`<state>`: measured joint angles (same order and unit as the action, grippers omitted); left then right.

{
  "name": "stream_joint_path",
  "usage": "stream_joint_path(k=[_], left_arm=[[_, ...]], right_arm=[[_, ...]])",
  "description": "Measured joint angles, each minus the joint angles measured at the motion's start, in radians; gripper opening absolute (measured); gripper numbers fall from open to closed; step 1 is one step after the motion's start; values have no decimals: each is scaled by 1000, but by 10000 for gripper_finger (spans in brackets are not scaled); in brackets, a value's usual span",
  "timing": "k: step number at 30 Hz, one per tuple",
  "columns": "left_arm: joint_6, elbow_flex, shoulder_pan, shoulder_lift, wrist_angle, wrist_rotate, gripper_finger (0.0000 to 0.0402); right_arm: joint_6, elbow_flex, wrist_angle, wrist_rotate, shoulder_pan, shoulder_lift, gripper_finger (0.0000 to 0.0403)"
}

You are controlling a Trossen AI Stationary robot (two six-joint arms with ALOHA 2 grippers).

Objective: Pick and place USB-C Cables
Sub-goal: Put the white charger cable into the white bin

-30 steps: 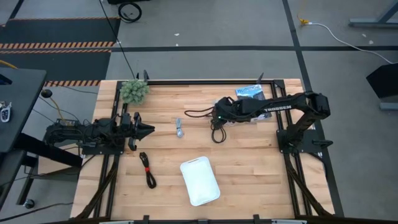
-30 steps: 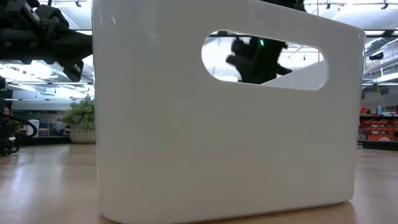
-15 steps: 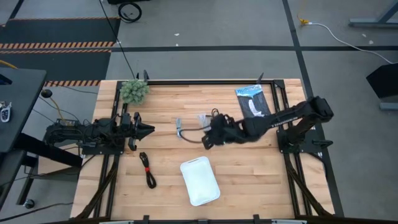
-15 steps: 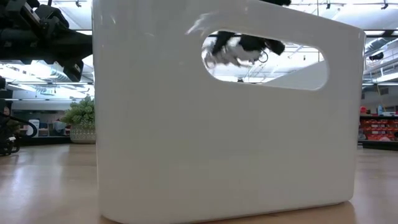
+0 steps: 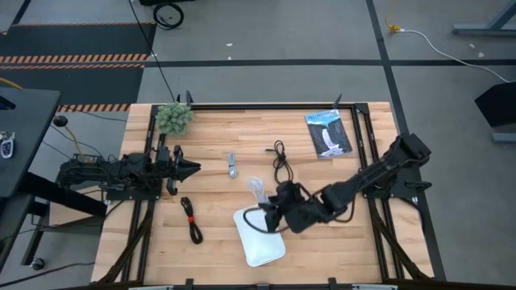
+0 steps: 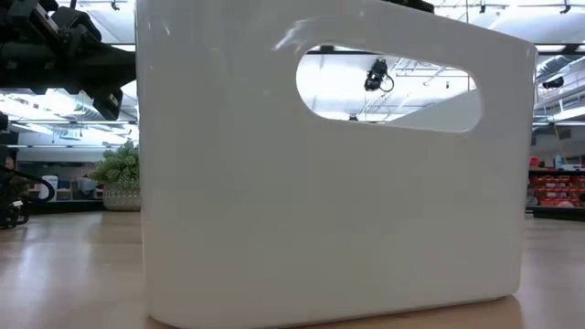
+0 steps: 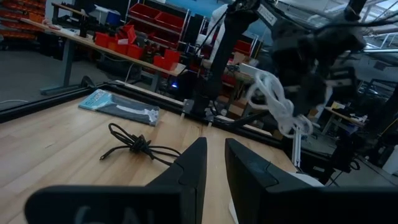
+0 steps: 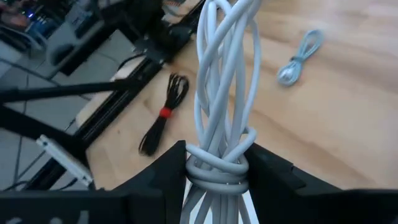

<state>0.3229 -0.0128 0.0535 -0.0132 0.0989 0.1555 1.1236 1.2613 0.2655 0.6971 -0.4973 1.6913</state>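
Note:
My right gripper [image 5: 272, 211] is shut on the white cable bundle [image 5: 256, 190] over the far edge of the white tray [image 5: 262, 242]. The bundle also shows in the right wrist view [image 8: 221, 81] and the left wrist view [image 7: 277, 102]. The black cable [image 5: 280, 159], the short grey cable [image 5: 232, 167] and the black cable with a red tie [image 5: 191, 219] lie flat on the table. My left gripper [image 5: 192, 167] waits slightly open at the table's left side. My right gripper pinches the white bundle at its wrapped waist [image 8: 217, 169] between its two fingers [image 8: 166, 177]. The fingers come slanting from the table's right and lie along the bundle. The loops stick out past the fingertips, and the bundle is lifted clear of the table.
A blue-and-black flat packet [image 5: 328, 131] lies at the far right. A small potted plant [image 5: 173, 118] stands at the far left corner. In the low view the tray's wall [image 6: 274, 201] fills most of the picture. Bare wood lies to the right of the tray.
My right gripper has carried the white bundle from the far right of the table, by the packet, toward the left and then toward the near edge, to above the tray's far edge. The bundle has stayed in the fingers, clear of the table.

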Motion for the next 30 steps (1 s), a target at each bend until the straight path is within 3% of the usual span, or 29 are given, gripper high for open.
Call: stream_joint_path(k=[5,12,22,30], left_arm=[[0,0,0,-4,3,1,66],[0,0,0,-6,0,0,66],[0,0,0,-6,1,0,66],[0,0,0,-6,1,0,66]], right_arm=[[2,5,-137,-5,-35,84,153],[40,161,-67,-9,-53,212,153],[177,613,423,-47,-60,427,153],[304,871,712,-174,-56,575,153]])
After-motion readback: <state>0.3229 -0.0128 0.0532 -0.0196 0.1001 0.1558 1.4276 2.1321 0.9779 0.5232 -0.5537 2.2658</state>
